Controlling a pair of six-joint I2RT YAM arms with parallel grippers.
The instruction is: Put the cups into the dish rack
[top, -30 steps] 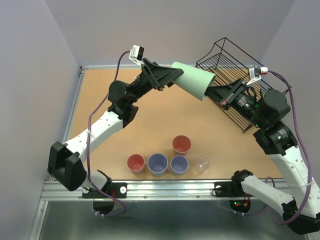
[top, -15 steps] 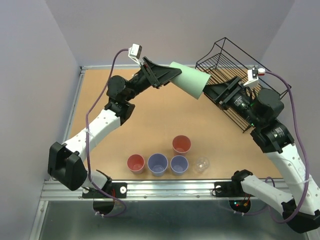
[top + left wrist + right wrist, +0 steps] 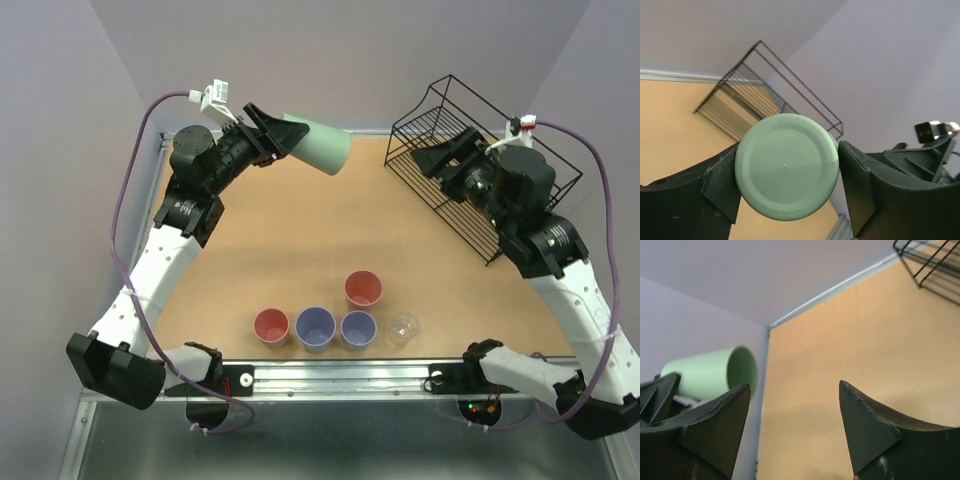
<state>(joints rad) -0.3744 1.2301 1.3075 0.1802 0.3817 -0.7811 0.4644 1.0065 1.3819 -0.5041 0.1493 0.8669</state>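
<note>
While the left pincer (image 3: 788, 180) is gripping the pale green cup (image 3: 318, 148) by its base, holding it sideways in the air above the middle of the worktop's (image 3: 300, 230) far part, five more cups (image 3: 315, 328) are standing upright near the front edge, and the right pincer (image 3: 792, 410) is hovering released, empty, by the dish rack (image 3: 457, 216) at far right.

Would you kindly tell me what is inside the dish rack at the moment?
The dish rack's visible tiers look empty from above. The right claw and right arm hang over its middle, so the rack floor beneath them is hidden.
</note>
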